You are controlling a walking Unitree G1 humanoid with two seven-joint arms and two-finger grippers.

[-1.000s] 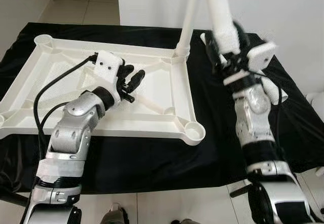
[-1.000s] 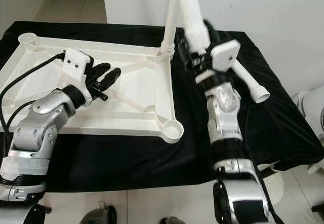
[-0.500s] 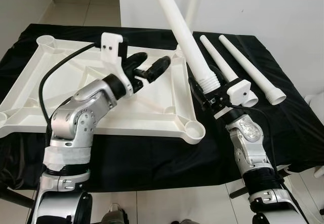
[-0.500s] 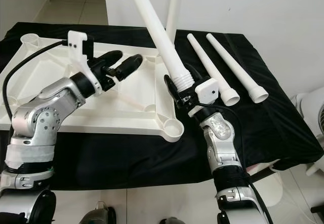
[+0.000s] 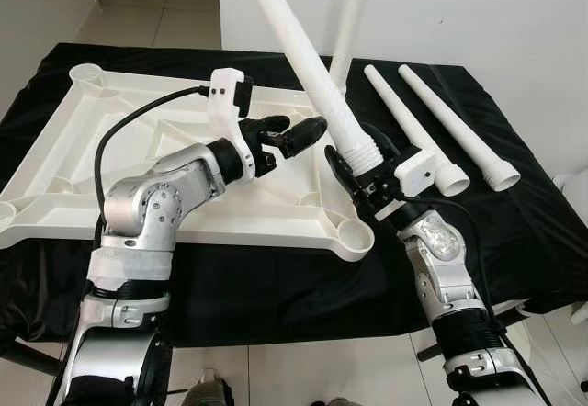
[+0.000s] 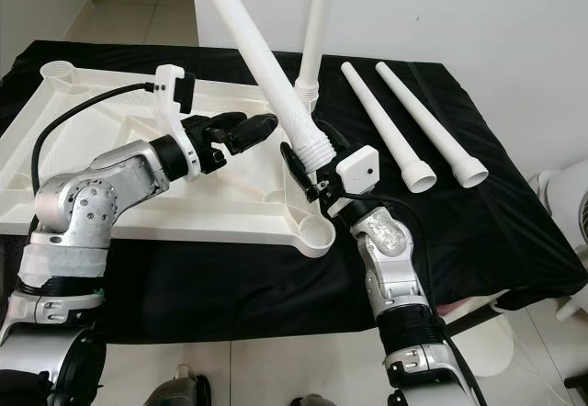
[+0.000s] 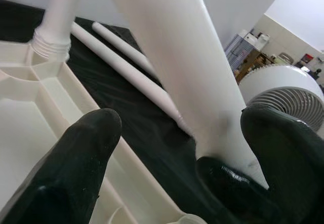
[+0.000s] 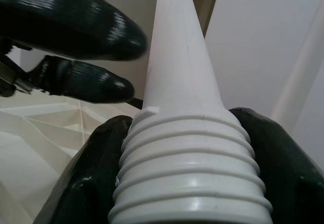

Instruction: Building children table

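Note:
The white tabletop (image 5: 129, 163) lies upside down on a black cloth. One white leg (image 5: 353, 20) stands screwed into its far right corner. My right gripper (image 5: 360, 156) is shut on another white leg (image 5: 308, 57) at its threaded end (image 8: 190, 148), holding it tilted up and to the left just above the front right corner socket (image 5: 352, 236). My left gripper (image 5: 296, 135) hovers over the tabletop, open, with its fingertips just short of the held leg's shaft (image 7: 177, 57).
Two loose white legs (image 5: 413, 130) (image 5: 457, 129) lie side by side on the black cloth (image 5: 514, 204) to the right. A white fan (image 6: 565, 195) stands off the table's right side. A white wall rises behind; tiled floor shows at the far left.
My right gripper has carried the leg down and left, close to the front right corner socket. My left gripper has swung right across the tabletop up to the leg.

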